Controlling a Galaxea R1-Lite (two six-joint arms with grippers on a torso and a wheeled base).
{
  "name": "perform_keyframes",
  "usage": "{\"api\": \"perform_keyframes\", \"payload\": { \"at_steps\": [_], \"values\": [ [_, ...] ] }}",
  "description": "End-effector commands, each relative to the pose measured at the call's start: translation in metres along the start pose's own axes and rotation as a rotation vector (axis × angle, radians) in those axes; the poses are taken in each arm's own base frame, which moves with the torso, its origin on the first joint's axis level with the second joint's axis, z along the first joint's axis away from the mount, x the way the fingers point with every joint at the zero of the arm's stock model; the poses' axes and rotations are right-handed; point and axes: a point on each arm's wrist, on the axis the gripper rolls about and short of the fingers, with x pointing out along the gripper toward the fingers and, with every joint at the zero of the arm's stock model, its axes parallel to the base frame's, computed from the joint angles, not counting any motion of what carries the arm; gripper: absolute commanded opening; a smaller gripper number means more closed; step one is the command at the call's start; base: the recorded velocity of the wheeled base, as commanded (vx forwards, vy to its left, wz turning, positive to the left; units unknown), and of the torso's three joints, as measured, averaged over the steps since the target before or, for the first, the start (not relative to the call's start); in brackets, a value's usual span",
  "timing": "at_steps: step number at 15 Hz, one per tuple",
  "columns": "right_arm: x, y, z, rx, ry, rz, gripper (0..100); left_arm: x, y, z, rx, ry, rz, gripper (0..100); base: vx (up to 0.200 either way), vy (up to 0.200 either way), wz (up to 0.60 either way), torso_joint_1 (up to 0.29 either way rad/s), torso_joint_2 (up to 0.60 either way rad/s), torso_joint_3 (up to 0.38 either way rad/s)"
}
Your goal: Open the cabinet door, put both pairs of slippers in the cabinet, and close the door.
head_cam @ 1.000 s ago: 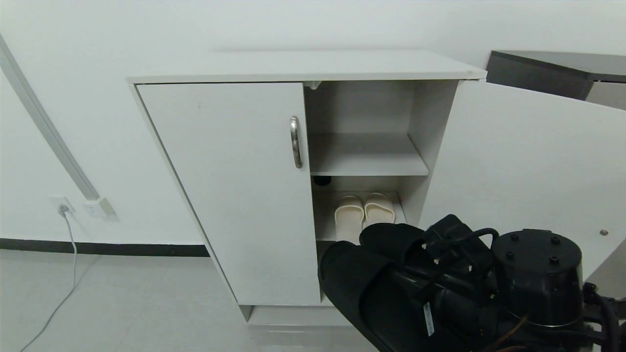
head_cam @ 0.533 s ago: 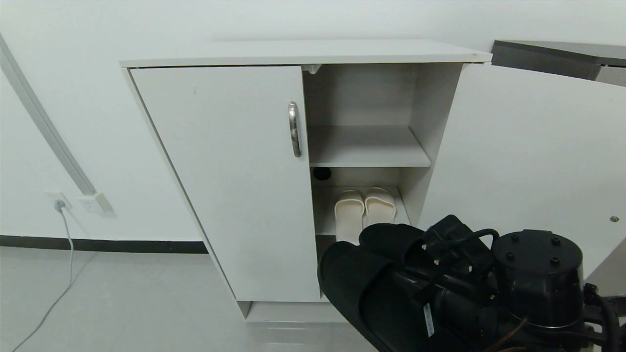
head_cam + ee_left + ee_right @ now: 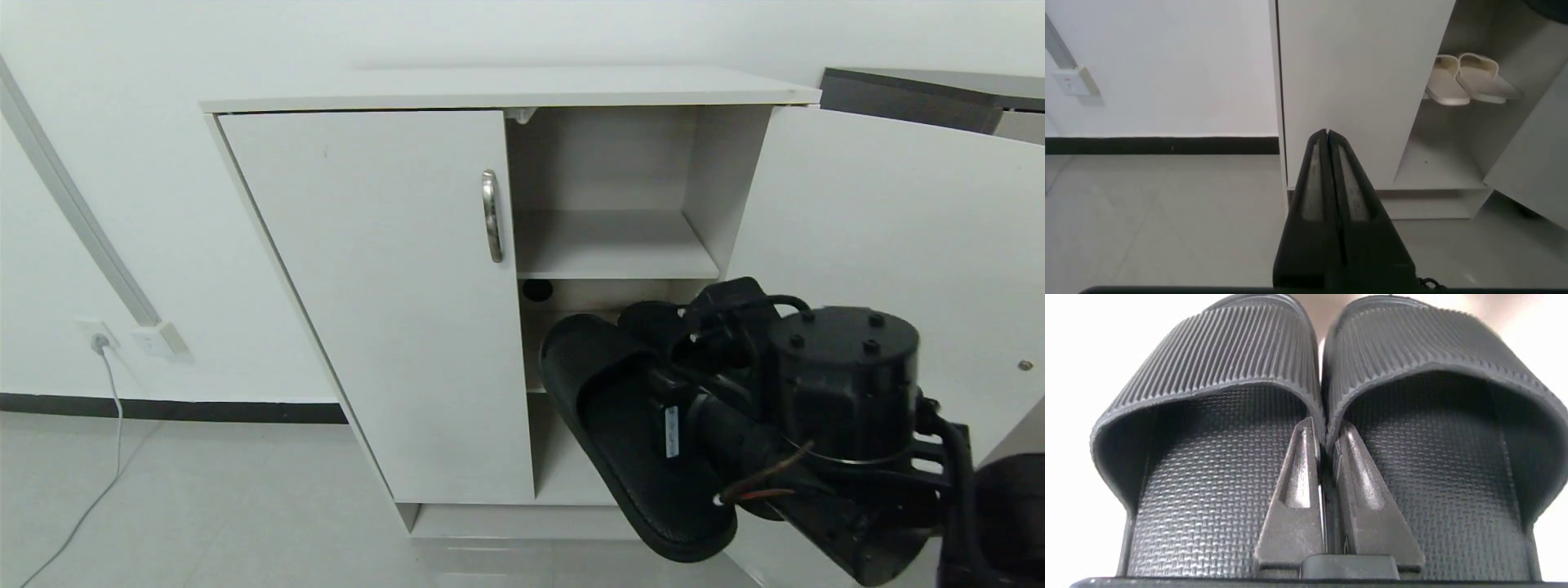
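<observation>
A white cabinet (image 3: 506,86) stands against the wall, its left door (image 3: 384,302) closed and its right door (image 3: 882,269) swung wide open. My right gripper (image 3: 1323,449) is shut on the pair of black slippers (image 3: 620,425), pinching their inner edges together. It holds them toes forward in front of the cabinet's middle opening, below the upper shelf (image 3: 612,249). A cream pair of slippers (image 3: 1470,77) lies side by side on the middle shelf. My left gripper (image 3: 1327,143) is shut with nothing in it, low above the floor in front of the closed door.
The closed door has a metal handle (image 3: 491,226) at its right edge. The bottom compartment (image 3: 563,474) is bare. A wall socket with a cable (image 3: 102,343) is at the left, above grey floor (image 3: 204,506). Dark furniture (image 3: 922,102) stands behind the open door.
My right arm has lifted the black slippers up and toward the cabinet opening, so they now cover the cream pair in the head view. The head camera shifted slightly earlier on.
</observation>
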Motion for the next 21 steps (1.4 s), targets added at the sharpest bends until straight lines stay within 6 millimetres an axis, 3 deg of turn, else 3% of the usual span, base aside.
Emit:
{"api": "perform_keyframes", "payload": {
  "at_steps": [1, 3, 5, 8, 14, 21],
  "values": [
    [0.022, 0.021, 0.033, 0.053, 0.042, -0.131, 0, 0.0, 0.0, 0.0, 0.001, 0.002, 0.0, 0, 0.0, 0.0, 0.0, 0.0, 0.0, 0.0],
    [0.033, 0.03, 0.056, 0.115, 0.054, -0.22, 0, 0.0, 0.0, 0.0, 0.001, 0.002, 0.0, 0, 0.0, 0.0, 0.0, 0.0, 0.0, 0.0],
    [0.039, 0.032, 0.065, 0.124, 0.055, -0.248, 0, 0.0, 0.0, 0.0, 0.0, 0.002, -0.002, 0, 0.0, 0.0, 0.0, 0.0, 0.0, 0.0],
    [0.055, 0.03, 0.06, 0.121, 0.066, -0.281, 0, 0.0, 0.0, 0.0, 0.0, 0.002, 0.0, 0, 0.0, 0.0, 0.0, 0.0, 0.0, 0.0],
    [0.053, 0.029, 0.064, 0.126, 0.054, -0.281, 0, 0.0, 0.0, 0.0, 0.0, 0.002, 0.0, 0, 0.0, 0.0, 0.0, 0.0, 0.0, 0.0],
    [0.053, 0.029, 0.065, 0.131, 0.05, -0.28, 0, 0.0, 0.0, 0.0, -0.002, 0.002, 0.0, 0, 0.2, 0.0, 0.0, 0.001, 0.0, 0.004]
  ]
}}
